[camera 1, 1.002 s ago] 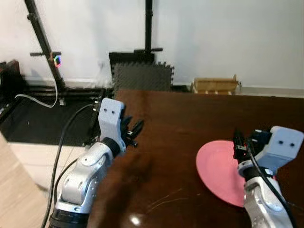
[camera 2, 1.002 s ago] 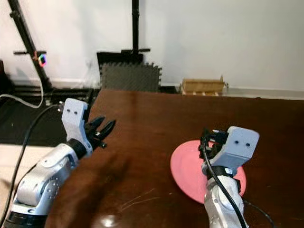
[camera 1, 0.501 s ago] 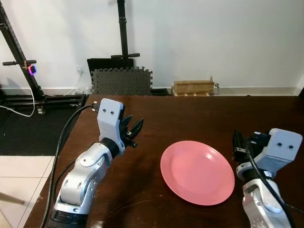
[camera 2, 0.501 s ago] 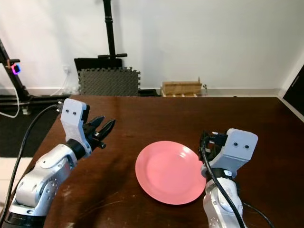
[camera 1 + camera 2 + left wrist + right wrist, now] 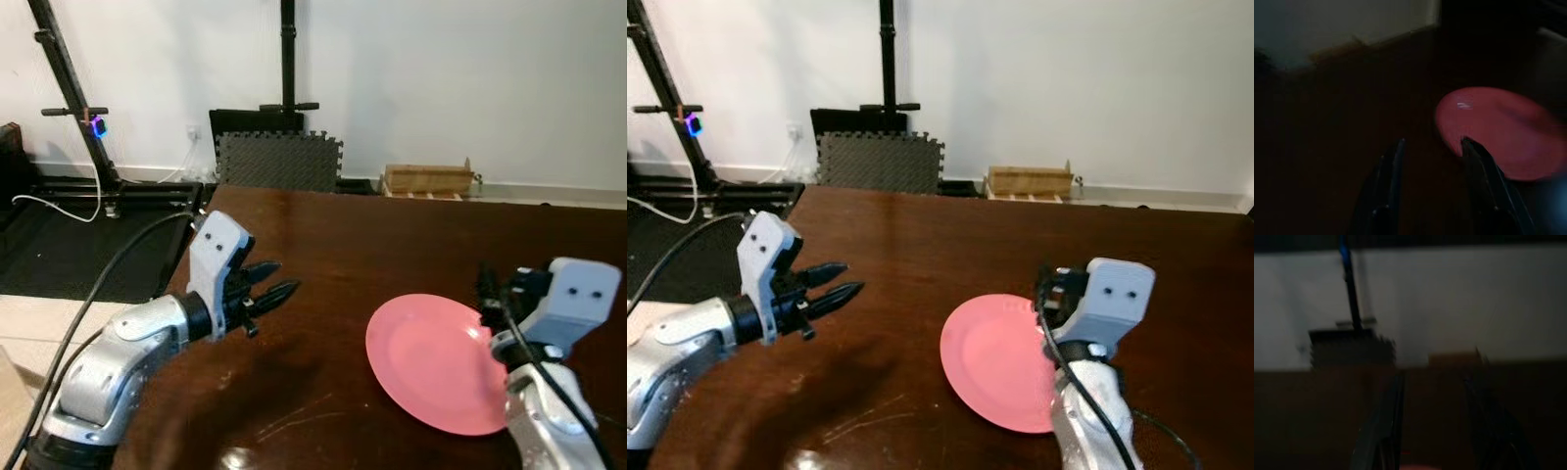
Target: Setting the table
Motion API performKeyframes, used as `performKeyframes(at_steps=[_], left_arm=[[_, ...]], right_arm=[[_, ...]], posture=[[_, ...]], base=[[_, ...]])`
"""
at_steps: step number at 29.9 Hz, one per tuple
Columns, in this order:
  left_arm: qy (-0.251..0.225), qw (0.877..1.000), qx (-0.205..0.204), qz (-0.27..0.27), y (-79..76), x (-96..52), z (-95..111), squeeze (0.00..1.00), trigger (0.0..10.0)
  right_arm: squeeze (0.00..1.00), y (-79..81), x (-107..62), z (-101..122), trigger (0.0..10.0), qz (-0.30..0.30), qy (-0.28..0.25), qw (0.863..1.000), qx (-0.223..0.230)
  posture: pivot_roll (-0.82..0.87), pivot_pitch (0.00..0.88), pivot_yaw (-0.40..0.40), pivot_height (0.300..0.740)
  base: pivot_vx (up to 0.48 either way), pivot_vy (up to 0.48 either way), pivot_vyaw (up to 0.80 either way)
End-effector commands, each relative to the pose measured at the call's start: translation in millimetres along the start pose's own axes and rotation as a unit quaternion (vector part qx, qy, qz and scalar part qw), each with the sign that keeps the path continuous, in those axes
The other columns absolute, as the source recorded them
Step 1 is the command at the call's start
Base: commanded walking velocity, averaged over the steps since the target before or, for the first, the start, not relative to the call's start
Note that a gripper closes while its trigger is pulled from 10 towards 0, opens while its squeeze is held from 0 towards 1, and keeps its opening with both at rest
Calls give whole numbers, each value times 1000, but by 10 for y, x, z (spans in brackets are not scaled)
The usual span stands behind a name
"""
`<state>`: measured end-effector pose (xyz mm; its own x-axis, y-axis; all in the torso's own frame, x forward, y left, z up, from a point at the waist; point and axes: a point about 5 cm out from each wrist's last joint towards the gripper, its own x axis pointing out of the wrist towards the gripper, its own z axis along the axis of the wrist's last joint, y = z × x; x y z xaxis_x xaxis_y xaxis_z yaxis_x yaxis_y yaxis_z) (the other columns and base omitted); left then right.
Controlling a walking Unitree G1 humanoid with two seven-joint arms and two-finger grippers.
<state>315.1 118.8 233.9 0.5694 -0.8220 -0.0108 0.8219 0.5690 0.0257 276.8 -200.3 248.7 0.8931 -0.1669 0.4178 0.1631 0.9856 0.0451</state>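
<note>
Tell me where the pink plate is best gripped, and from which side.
Probably at the rim: the pink plate lies flat on the table, so only its raised edge offers purchase. The right gripper, open beside its right rim, is nearest and could pinch there from the right.

The two head eyes look down from high up at the brown table point(image 5: 333, 255), side by side, sharing almost everything. The left wrist camera sits low, facing right toward the pink plate point(image 5: 1498, 127). The right wrist camera faces the far wall point(image 5: 1449, 293).
</note>
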Motion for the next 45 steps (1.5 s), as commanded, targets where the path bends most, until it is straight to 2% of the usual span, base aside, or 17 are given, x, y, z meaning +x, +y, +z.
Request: performKeyframes(at_steps=[1, 3, 4, 6, 8, 11, 12, 15, 17, 18, 21, 25, 28, 37, 43, 44, 45], left_arm=[[18, 999, -47, -6, 14, 72, -114, 0, 10000], [51, 987, -140, 58, 149, 368, -319, 0, 10000], [51, 987, -140, 58, 149, 368, -319, 0, 10000], [73, 981, -166, 73, 161, 476, -406, 0, 10000], [74, 974, -208, 49, 90, 653, -444, 0, 10000], [73, 970, -230, 39, 48, 739, -442, 0, 10000], [93, 961, -259, 24, -16, 838, -486, 0, 10000], [104, 959, -263, 24, -25, 851, -512, 0, 10000], [118, 949, -291, 15, -44, 871, -566, 0, 10000], [118, 949, -291, 15, -44, 871, -566, 0, 10000], [134, 937, -321, -19, -151, 954, -618, 0, 10000], [149, 932, -331, -16, -186, 1006, -679, 0, 10000], [157, 923, -349, -30, -282, 1065, -743, 0, 10000], [157, 918, -363, -19, -458, 1285, -795, 0, 10000], [147, 916, -375, -2, -484, 1354, -775, 0, 10000], [144, 912, -383, 12, -484, 1368, -787, 0, 7608], [142, 910, -389, 22, -485, 1374, -801, 0, 0]], right_arm=[[0, -1, 8, 12, 10000, 3, -2, 1000, -8], [0, 41, 87, 160, 10000, 14, -30, 999, -14], [0, 41, 87, 160, 10000, 14, -30, 999, -14], [0, 55, 109, 221, 10000, 17, -40, 999, -13], [0, 84, 146, 336, 10000, 24, -58, 998, -12], [0, 111, 166, 405, 10000, 31, -70, 997, -12], [0, 153, 197, 528, 10000, 42, -90, 995, -13], [0, 161, 203, 556, 10000, 44, -95, 994, -13], [0, 169, 208, 582, 10000, 42, -99, 994, -11], [0, 169, 208, 582, 10000, 42, -99, 994, -11], [0, 192, 198, 579, 10000, 42, -95, 995, -6], [0, 203, 196, 581, 10000, 44, -93, 995, -6], [0, 192, 194, 606, 10000, 43, -93, 995, -7], [0, 195, 173, 702, 10000, 39, -97, 994, -10], [0, 182, 145, 735, 10000, 35, -98, 994, -14], [0, 174, 128, 740, 10000, 33, -97, 995, -16], [0, 165, 113, 742, 10000, 30, -96, 995, -18]], posture=[[7, 89, 49, 740], [-2, 101, 55, 740], [-2, 101, 55, 740], [-5, 103, 57, 740], [-38, 117, 75, 740], [-60, 123, 91, 740], [-80, 131, 104, 740], [-80, 131, 104, 740], [-85, 135, 112, 740], [-85, 135, 112, 740], [-95, 150, 118, 740], [-100, 156, 122, 740], [-104, 167, 125, 740], [-152, 215, 140, 740], [-173, 232, 149, 740], [-180, 234, 152, 740], [-185, 235, 154, 740]], base=[[0, 0, 0], [0, 0, 0], [0, 0, 0], [0, 0, 0], [0, 0, 0], [0, 0, 0], [0, 0, 0], [0, 0, 0], [0, 0, 0], [0, 0, 0], [0, 0, 0], [0, 0, 0], [0, 0, 0], [0, 0, 0], [0, 0, 0], [0, 0, 0], [0, 0, 0]])
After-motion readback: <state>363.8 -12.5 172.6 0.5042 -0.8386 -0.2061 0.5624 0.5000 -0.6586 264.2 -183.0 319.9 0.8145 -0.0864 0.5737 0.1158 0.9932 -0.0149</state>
